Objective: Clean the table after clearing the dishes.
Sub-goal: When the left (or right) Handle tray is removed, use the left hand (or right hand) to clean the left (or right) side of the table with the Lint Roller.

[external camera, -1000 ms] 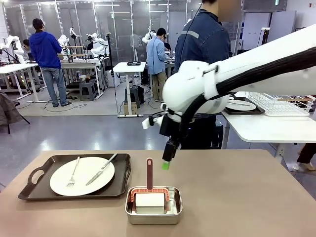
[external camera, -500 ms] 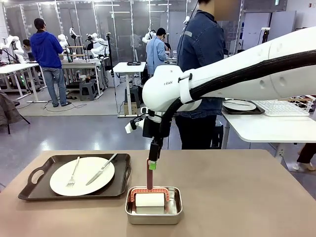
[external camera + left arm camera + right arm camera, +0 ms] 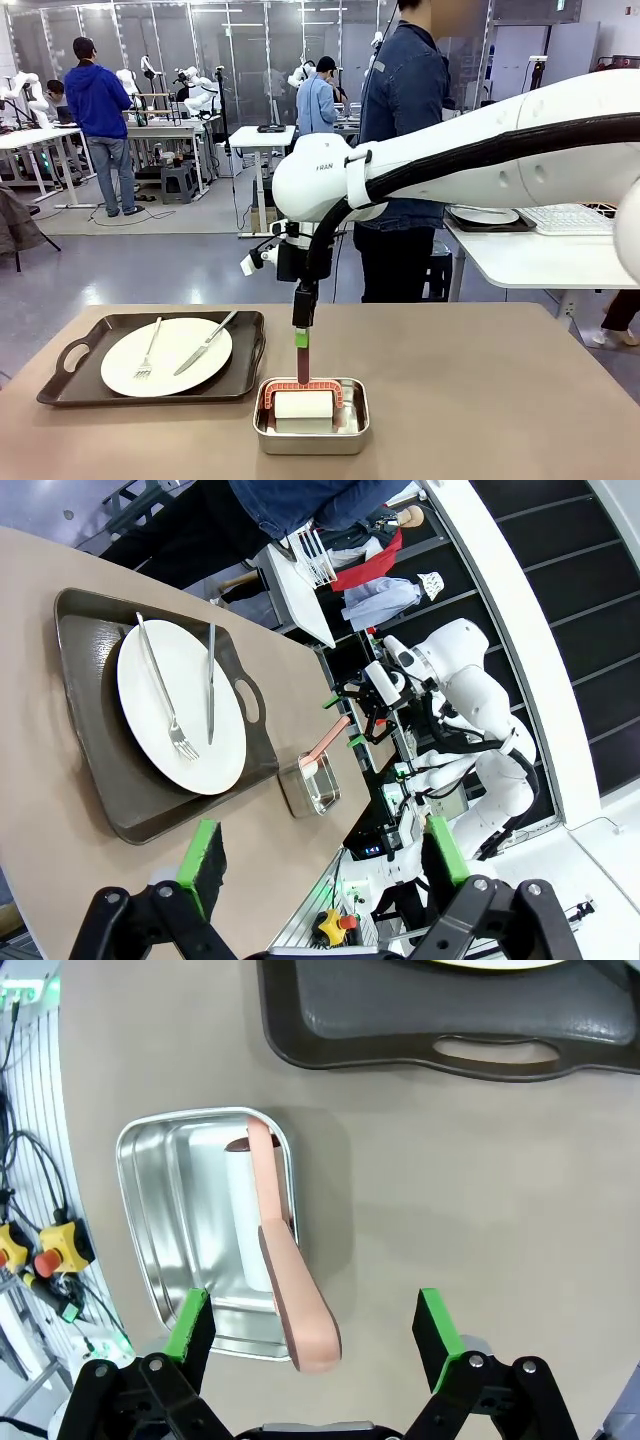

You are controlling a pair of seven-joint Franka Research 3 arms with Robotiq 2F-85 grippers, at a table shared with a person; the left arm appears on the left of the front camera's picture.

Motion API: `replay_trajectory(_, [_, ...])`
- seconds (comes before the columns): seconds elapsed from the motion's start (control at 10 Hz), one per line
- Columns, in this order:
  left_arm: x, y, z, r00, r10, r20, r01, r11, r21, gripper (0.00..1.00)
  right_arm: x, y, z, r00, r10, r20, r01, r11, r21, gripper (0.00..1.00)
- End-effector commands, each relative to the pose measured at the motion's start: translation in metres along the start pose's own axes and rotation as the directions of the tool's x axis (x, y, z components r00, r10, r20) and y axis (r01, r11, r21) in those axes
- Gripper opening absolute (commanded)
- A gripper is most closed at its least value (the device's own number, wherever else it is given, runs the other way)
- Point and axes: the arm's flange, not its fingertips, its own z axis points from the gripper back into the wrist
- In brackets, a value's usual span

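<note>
While hanging over the pan with jaws spread wide: right gripper (image 3: pixel 302 337), empty.

Beneath everything, large matte brownish-tan rectangular table (image 3: pixel 500 400); on its left part, dark brown-black rectangular handled tray (image 3: pixel 250 350) carrying round white plate (image 3: pixel 170 368); near the front edge, small shiny rectangular steel pan (image 3: pixel 360 420) holding white block scrubber with upright pinkish-red handle (image 3: pixel 302 362); across the plate, silver fork (image 3: pixel 148 352) and silver knife (image 3: pixel 205 345); probably stiff and fairly heavy as a load, plate breakable, cutlery loose and apt to slide, so best taken by the tray's cut-out end grips and kept level; left gripper (image 3: pixel 322 860) likewise wide open, empty, well apart from the tray; hard to tell whether right pad touches handle tip; second dark tray (image 3: pixel 515 227) on white side table, partly hidden behind the arm.
</note>
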Motion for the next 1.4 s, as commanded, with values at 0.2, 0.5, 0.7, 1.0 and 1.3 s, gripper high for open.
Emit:
replay_trajectory(0.2, [-0.001,-0.002,0.002,1.0,-0.001,0.003,0.001,1.0,-0.012,1.0,0.017,-0.009,-0.004,0.995,0.073,-0.073,-0.071,0.997,0.04,1.0])
replay_trajectory(0.5, [-0.001,-0.002,0.002,1.0,-0.001,0.003,0.001,1.0,-0.012,1.0,0.02,-0.011,-0.01,0.995,0.064,-0.071,-0.059,0.996,0.069,0.85])
replay_trajectory(0.7, [-0.001,-0.002,0.002,1.0,-0.001,0.003,0.001,1.0,-0.012,1.0,0.02,-0.012,-0.012,0.995,0.054,-0.079,-0.047,0.995,0.089,0.66])
replay_trajectory(1.0, [-0.001,-0.002,0.002,1.0,-0.001,0.003,0.001,1.0,-0.012,1.0,0.017,-0.011,-0.011,0.996,0.041,-0.074,-0.032,0.992,0.123,0.37])
replay_trajectory(1.3, [-0.001,-0.002,0.002,1.0,-0.001,0.003,0.001,1.0,-0.012,1.0,0.015,-0.012,-0.012,0.997,0.032,-0.077,-0.021,0.989,0.143,0.23])
